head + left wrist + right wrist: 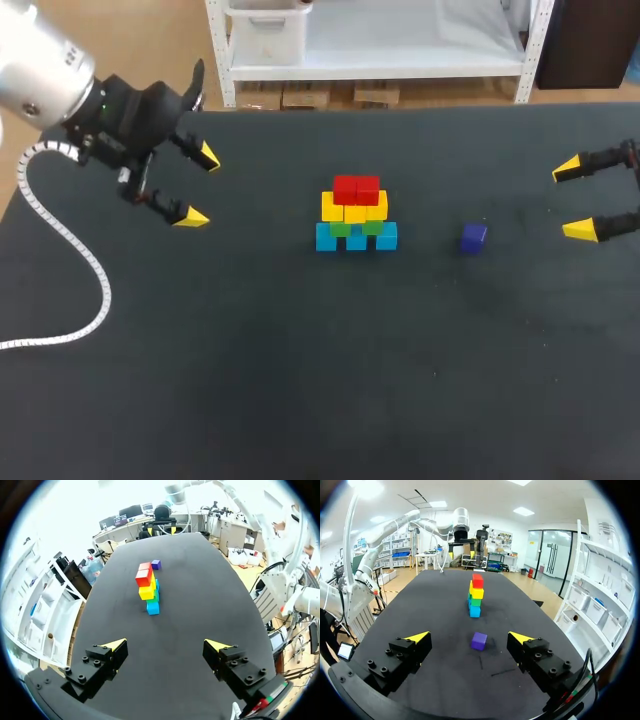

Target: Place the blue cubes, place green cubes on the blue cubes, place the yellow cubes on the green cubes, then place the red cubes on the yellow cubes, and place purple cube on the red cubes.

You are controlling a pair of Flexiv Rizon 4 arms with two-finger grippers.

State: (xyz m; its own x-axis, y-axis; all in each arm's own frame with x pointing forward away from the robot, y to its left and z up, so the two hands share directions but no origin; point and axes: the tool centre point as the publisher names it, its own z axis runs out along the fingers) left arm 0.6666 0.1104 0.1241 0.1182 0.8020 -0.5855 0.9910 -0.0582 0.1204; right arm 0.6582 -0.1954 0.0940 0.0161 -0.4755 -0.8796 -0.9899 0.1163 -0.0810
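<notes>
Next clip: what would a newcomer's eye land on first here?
The bright stack of cubes in the middle of the table: blue at the bottom, then green, yellow, and red on top. A lone purple cube sits apart on the right arm's side. The left gripper and right gripper hang open at either side.

This is a robotics laboratory set up for manipulation trials: a broad table (300,380) covered in plain black matting is the work surface, with a small stepped stack of coloured cubes (356,215) at its middle. To the stack's left, the silver-cased left arm (40,70), trailing a cable (70,240) in white spiral wrap, carries the left gripper (200,186) with its yellow-tipped fingers spread wide. To the stack's right, the right gripper (574,200) hangs likewise spread, and a lone purple cube (473,237) sits between it and the stack, a plain test block like the others.
</notes>
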